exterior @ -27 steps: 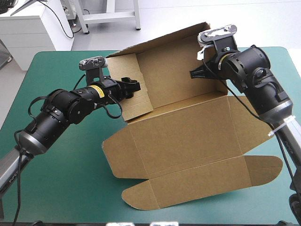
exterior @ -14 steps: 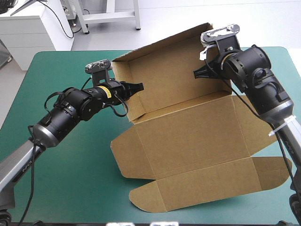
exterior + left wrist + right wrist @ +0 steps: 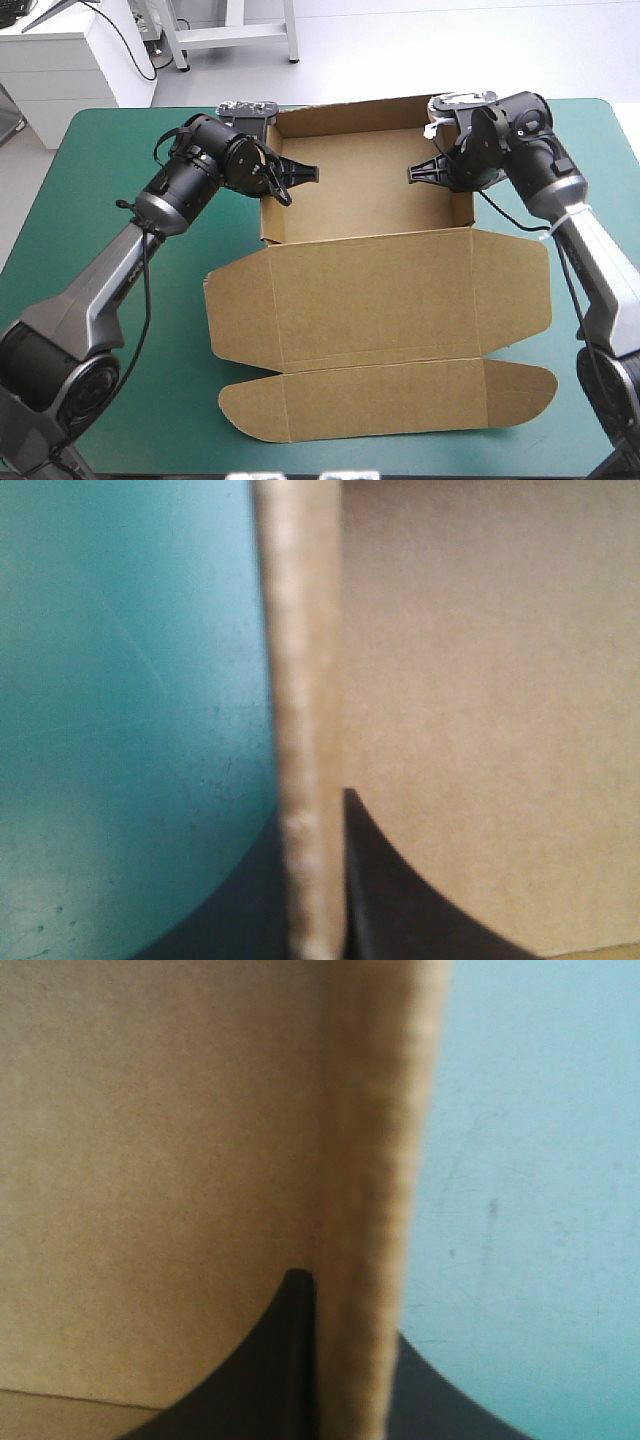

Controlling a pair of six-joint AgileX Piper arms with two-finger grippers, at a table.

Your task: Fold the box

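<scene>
Diff vs earlier: box (image 3: 365,195) no longer tipped up and skewed. It is now held nearly square above the teal-green cover (image 3: 110,170), an open tray at the far middle of the table with its walls up. The lid (image 3: 380,290) lies flat toward the near edge and the rounded-end front flap (image 3: 390,400) is nearest of all. The whole sheet has swung round and slid left. The left arm has dropped a little; the right arm has dropped lower. The left gripper (image 3: 305,174) is at the left wall (image 3: 268,205) and the right gripper (image 3: 415,174) is at the right wall (image 3: 462,205), both pointing inward over the tray floor. In the left wrist view, the left gripper (image 3: 312,810) is all but closed with the wall's edge pinched between its black fingers (image 3: 400,900), cover on one side and board on the other. The right gripper (image 3: 350,1305) is the same: nearly closed, clamping the wall edge, with one finger on the inner face and the other outside. Hard to read: both wrist shots are close and blurred, and each outer finger is partly hidden behind the board edge. From above, the right wrist covers most of the right wall's top edge. Can't tell whether the corner tabs are tucked.
</scene>
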